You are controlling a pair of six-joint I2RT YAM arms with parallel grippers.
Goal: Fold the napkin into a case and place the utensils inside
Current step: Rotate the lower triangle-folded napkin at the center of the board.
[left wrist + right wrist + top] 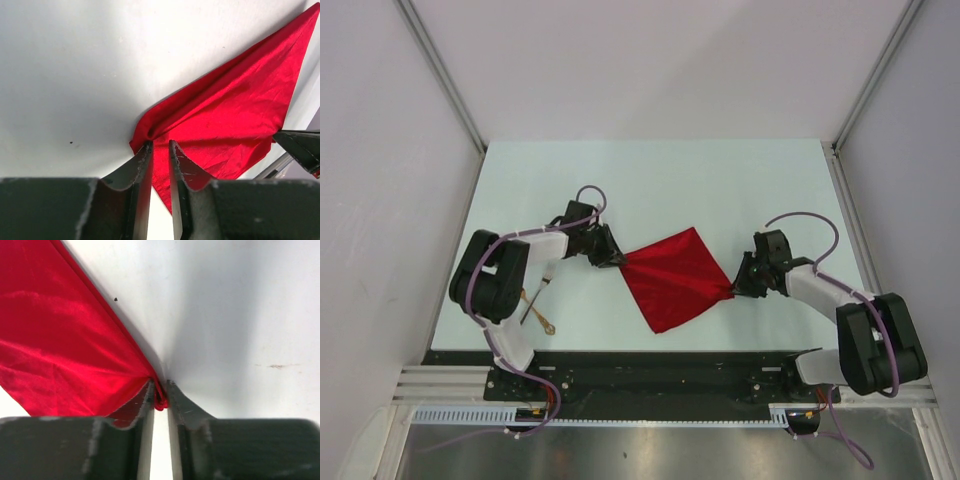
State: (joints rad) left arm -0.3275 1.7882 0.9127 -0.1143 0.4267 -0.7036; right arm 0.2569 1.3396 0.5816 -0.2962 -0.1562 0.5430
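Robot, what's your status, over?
Left gripper slightly open at one napkin corner; right gripper straddling the opposite corner, grip unclear. Utensils lying by left arm. Nothing blocking.

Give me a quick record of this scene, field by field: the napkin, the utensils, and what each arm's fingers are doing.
napkin: red napkin, spread as a diamond mid-table, not yet a case
left fingers: left fingers slightly apart at the napkin's left corner
right fingers: right fingers narrowly apart around its right corner; grip unclear
utensils: gold and silver utensils lying on the table beside the left arm, apart from the napkin
task status: folding under way, utensils not yet inside
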